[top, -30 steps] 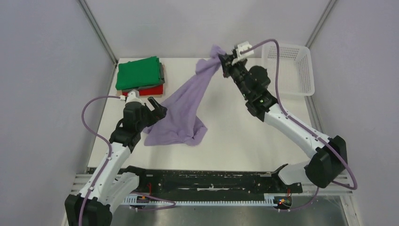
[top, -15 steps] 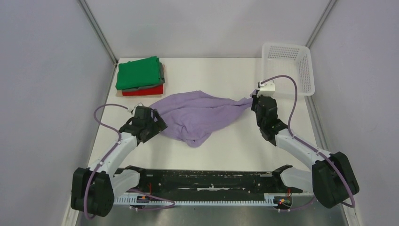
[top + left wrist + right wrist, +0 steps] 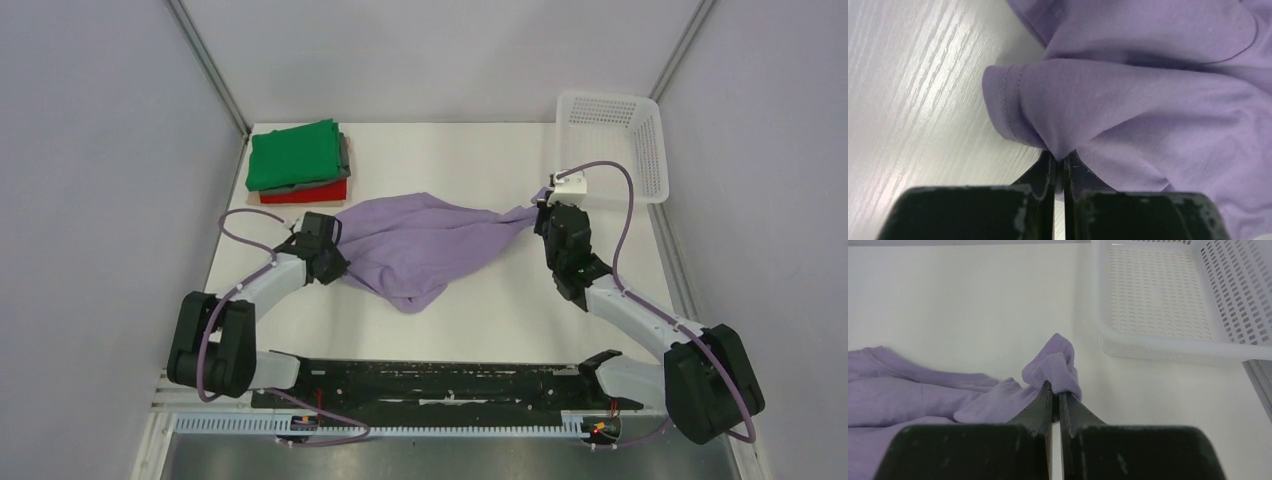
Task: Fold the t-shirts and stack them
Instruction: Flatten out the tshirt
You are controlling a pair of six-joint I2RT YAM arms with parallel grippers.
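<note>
A lavender t-shirt (image 3: 425, 240) lies bunched across the middle of the table, stretched between both grippers. My left gripper (image 3: 338, 262) is shut on its left edge; in the left wrist view the jaws (image 3: 1059, 159) pinch a fold of the lavender t-shirt (image 3: 1148, 100) beside a hemmed sleeve. My right gripper (image 3: 540, 212) is shut on the shirt's right tip; the right wrist view shows the right gripper (image 3: 1055, 390) clamping a small bunch of the lavender t-shirt (image 3: 1058, 362). A stack of folded t-shirts stands at the back left: green (image 3: 293, 154) on top, grey (image 3: 345, 152) under it, then red (image 3: 310, 194), with beige at the bottom.
A white mesh basket (image 3: 612, 145) sits at the back right corner, just beyond my right gripper; the basket (image 3: 1168, 300) fills the upper right of the right wrist view. Metal frame posts rise at the back corners. A black rail runs along the near edge.
My left gripper moved in to the shirt's left edge and shut on it. A second ago the right gripper held the shirt high at the back; it brought it lower, still above the table.
</note>
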